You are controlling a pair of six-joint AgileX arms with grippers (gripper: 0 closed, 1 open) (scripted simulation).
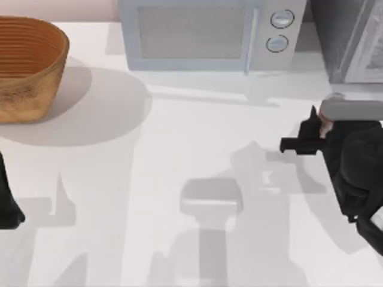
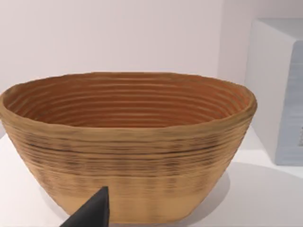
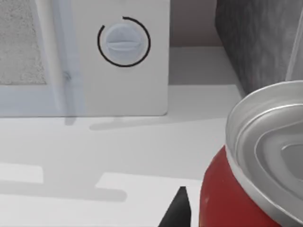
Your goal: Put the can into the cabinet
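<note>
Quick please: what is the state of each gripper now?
Left gripper: parked at the table's left edge, cannot tell.
Right gripper: at the right, shut on the can.

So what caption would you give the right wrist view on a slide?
Red can with its silver top close to the right wrist camera, microwave knob and grey cabinet behind.

Bright, even light washes my white desk (image 1: 179,149). The basket (image 1: 27,66) throws a wide soft shadow toward the right, and fainter grey shadows of my arms streak the near desk. The can (image 3: 236,198) top shows a dull sheen, slightly soft close up.
</note>
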